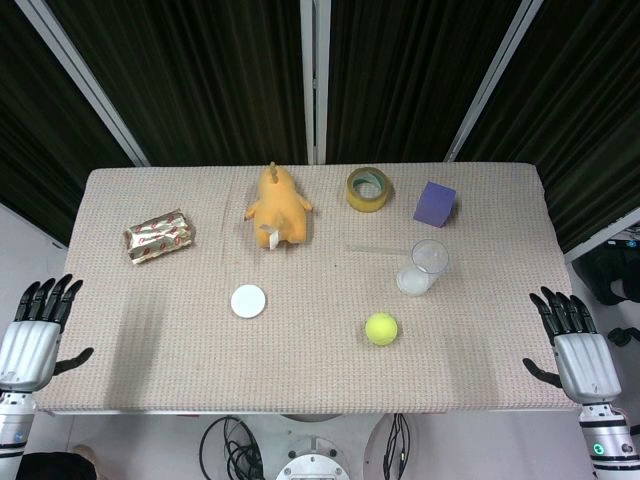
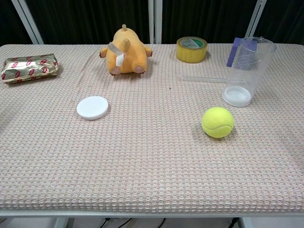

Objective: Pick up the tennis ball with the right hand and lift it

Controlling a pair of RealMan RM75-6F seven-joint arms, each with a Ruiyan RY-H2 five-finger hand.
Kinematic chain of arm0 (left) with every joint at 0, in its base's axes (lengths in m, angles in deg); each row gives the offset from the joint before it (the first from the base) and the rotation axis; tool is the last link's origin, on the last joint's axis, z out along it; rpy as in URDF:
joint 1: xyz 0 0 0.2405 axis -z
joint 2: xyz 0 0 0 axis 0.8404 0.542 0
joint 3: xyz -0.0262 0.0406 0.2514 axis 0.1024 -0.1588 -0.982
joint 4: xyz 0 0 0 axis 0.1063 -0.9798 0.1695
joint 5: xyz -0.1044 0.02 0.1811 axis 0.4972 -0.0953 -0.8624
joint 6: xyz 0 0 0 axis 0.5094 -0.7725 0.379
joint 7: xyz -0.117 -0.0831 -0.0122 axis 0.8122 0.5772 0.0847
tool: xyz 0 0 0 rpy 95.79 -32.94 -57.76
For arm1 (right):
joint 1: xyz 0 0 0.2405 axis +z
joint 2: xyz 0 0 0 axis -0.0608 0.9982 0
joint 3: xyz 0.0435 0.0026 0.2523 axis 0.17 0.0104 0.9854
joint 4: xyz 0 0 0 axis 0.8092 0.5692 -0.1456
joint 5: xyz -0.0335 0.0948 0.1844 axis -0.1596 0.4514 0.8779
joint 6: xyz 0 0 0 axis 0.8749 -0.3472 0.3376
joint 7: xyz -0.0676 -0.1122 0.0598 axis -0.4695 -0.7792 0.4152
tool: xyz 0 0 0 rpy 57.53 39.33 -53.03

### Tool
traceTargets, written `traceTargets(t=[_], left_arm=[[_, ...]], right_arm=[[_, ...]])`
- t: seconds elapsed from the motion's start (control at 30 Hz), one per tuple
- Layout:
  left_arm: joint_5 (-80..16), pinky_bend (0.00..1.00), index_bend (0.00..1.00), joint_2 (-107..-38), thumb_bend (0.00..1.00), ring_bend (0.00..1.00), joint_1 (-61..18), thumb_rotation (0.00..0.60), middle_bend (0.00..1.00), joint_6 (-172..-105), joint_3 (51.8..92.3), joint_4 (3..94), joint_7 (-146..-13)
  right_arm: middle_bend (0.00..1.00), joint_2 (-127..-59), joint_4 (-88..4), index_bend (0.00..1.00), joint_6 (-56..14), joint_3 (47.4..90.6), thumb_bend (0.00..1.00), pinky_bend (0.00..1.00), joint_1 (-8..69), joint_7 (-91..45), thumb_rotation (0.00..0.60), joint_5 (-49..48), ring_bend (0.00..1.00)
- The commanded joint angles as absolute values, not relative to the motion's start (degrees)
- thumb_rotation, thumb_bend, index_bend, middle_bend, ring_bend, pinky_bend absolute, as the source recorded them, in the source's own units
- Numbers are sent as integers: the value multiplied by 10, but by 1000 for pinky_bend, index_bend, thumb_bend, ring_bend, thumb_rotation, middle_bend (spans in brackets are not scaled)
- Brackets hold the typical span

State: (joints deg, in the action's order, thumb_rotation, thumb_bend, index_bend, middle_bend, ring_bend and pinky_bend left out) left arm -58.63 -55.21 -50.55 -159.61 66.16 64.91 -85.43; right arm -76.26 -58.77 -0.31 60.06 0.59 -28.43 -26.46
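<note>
A yellow-green tennis ball (image 1: 381, 328) (image 2: 217, 122) lies on the beige woven table, right of centre and toward the front edge. My right hand (image 1: 573, 346) hovers at the table's right front corner, well to the right of the ball, fingers spread and holding nothing. At the left front corner my left hand (image 1: 36, 332) is likewise spread and empty. Neither hand appears in the chest view.
A clear plastic cup (image 1: 424, 266) (image 2: 247, 71) stands just behind the ball. Further back are a purple block (image 1: 435, 203), a tape roll (image 1: 368, 189) (image 2: 191, 49) and an orange plush toy (image 1: 278, 206) (image 2: 124, 52). A white disc (image 1: 248, 301) (image 2: 92, 107) and a foil snack packet (image 1: 159, 236) (image 2: 29, 67) lie to the left.
</note>
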Motion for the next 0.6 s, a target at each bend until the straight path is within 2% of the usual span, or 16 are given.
traceTargets(t=[0.03,0.37,0.6], left_arm=[[-586,0,18,-552,83,0,-505,600,0,-1596,661,651,-854],[-594,0,18,-552,82,0,-509,600,0,-1605,658,658,-857],[-602,0,18,-551,82,0,-508,600,0,-1608,657,662,-850]], right_arm=[[0,-767,-583,0,-5,600,75,0,8,-279,600,-268,0],[0,-751,-605,0,-9,598,79,0,17,-287,600,-287,0],[0,-758,-645,0,-50,588,80,0,49,-350,600,-325,0]])
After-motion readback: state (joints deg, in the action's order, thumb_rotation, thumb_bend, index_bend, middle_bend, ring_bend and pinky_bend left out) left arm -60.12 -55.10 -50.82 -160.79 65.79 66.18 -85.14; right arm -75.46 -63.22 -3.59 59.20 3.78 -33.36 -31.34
